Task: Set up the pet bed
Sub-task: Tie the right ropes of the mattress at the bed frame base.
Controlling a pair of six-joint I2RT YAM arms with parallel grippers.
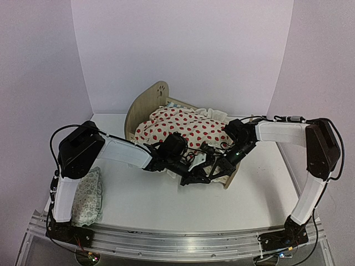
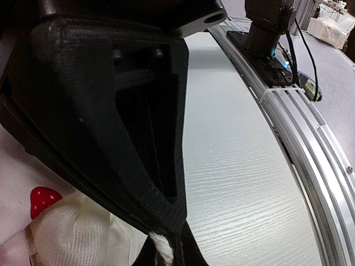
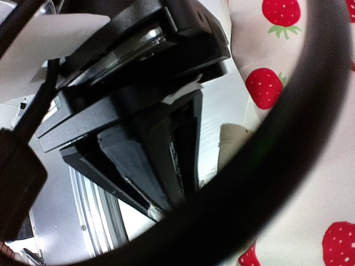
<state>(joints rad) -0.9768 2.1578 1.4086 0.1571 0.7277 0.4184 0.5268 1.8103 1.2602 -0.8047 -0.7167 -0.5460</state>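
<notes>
Plywood pet bed (image 1: 145, 105) sits toward twelve o'clock, mostly hidden under the strawberry blanket (image 1: 183, 126). At its five o'clock corner, your left gripper (image 2: 162, 243) is letting go of the blanket's white edge. Your right gripper (image 3: 156, 210) is closed, its contents unclear.

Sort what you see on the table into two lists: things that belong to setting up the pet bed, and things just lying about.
In the job:
light plywood pet bed with a rounded paw-print headboard
cream strawberry-print blanket, heaped on the bed and being let go by the left gripper

Lying about:
small pale green-patterned pillow, untouched, well to the left of the bed; probably wanted later
</notes>
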